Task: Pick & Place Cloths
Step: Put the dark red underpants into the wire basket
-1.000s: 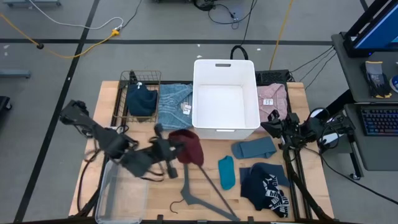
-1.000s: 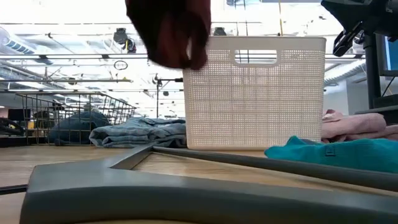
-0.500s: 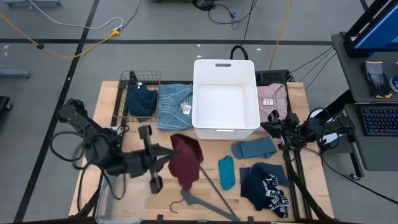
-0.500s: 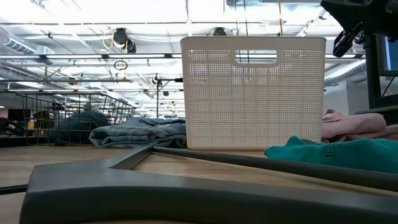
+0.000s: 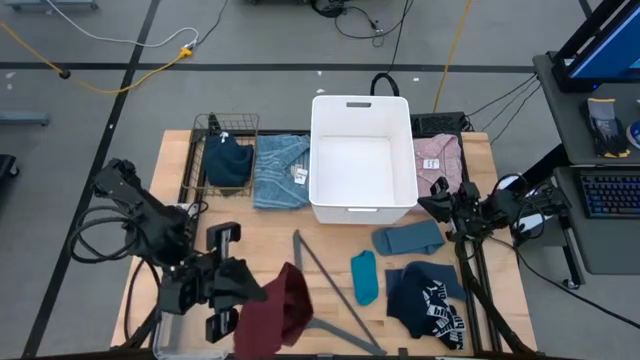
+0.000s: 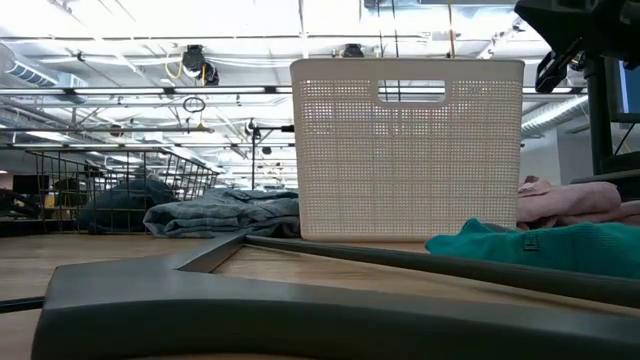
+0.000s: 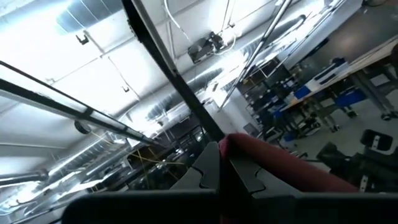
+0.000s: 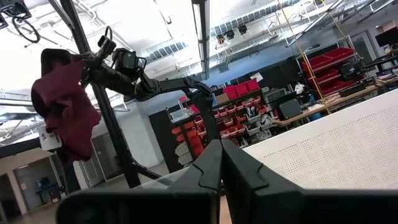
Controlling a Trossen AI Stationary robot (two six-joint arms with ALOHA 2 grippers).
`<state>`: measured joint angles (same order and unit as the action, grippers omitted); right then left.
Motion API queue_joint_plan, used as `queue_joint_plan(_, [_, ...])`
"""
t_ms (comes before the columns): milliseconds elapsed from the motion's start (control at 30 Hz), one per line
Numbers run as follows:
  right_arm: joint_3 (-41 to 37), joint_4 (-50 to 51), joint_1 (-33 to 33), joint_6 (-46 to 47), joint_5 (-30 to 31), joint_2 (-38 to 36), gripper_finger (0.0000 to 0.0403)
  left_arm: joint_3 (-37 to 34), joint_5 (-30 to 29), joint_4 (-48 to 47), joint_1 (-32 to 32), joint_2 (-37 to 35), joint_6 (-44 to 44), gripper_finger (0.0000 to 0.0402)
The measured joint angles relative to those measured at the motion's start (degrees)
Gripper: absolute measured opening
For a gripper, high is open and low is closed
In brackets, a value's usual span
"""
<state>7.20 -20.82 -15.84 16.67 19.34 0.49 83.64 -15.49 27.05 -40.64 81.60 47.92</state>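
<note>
Left tool [image 5: 262, 297]: at the near left of the surface [image 5: 330, 245], pressed together and pinching the maroon cloth [image 5: 275, 320]; the left wrist view shows both fingers [image 7: 205, 171] shut on maroon fabric.
Maroon cloth: hanging from the left tool, high above the near edge of the surface beside the grey hanger [image 5: 325, 300]; also seen in the right wrist view, lifted clear in the air [image 8: 65, 102].
Clear bin [image 5: 190, 320]: at the near left corner, below the left arm.
Wire basket [image 5: 225, 150]: far left of the surface, holding a navy cloth [image 5: 228, 165].
Light-blue cloth [image 5: 280, 172]: folded, just right of the wire basket, touching the white basket's left wall; a tag on its right edge.
White basket [image 5: 362, 205]: centre far side, upright; nothing visible inside from above.
Grey hanger: lying flat in front of the white basket, its arm stretching across the foreground of the low view [image 6: 250, 300].
Teal cloth [image 5: 365, 277]: near the hanger's right side, lying flat.
Slate-blue cloth [image 5: 408, 239]: right of the teal cloth, in front of the white basket's right corner.
Navy printed cloth [image 5: 428, 305]: near right of the surface, white print showing.
Pink cloth [image 5: 438, 165]: folded, right of the white basket, with a tag.
Right tool [image 5: 437, 205]: at the right edge of the surface beside the pink cloth, fingers [image 8: 214, 165] pressed together, holding nothing.
</note>
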Motion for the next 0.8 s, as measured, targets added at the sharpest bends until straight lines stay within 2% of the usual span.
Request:
queue_joint_plan(233, [0.0,-0.02,0.0,-0.02,0.04,0.0,0.0004,0.0,-0.27,0.02,0.07,0.0,-0.36,0.0])
queue_joint_plan(300, [0.0,-0.02,0.0,0.0,0.04,0.02,0.0004,0.0,-4.57,0.01,-0.01,0.0,-1.31,0.0])
queue_joint_plan(367, [0.0,-0.02,0.0,0.0,0.04,0.0,0.0004,0.0,-15.04,-0.55,-0.02,0.0,-3.4,0.0])
queue_joint_plan(467, [0.0,-0.06,0.0,0.0,0.05,0.02,0.0004,0.0,-35.23,-2.72,0.14,0.0,-5.37,0.0])
queue_joint_plan(600, [0.0,-0.13,-0.02,0.0,0.04,0.01,0.0004,0.0,-57.67,-3.02,0.48,0.02,-3.58,0.0])
queue_joint_plan(733, [0.0,-0.13,-0.01,0.0,0.06,0.01,0.0004,0.0,-73.12,-2.73,2.47,0.02,0.23,0.0])
queue_joint_plan(800, [0.0,-0.13,-0.02,0.0,0.06,0.0,0.0004,0.0,-74.4,-3.46,4.52,-0.25,1.52,0.0])
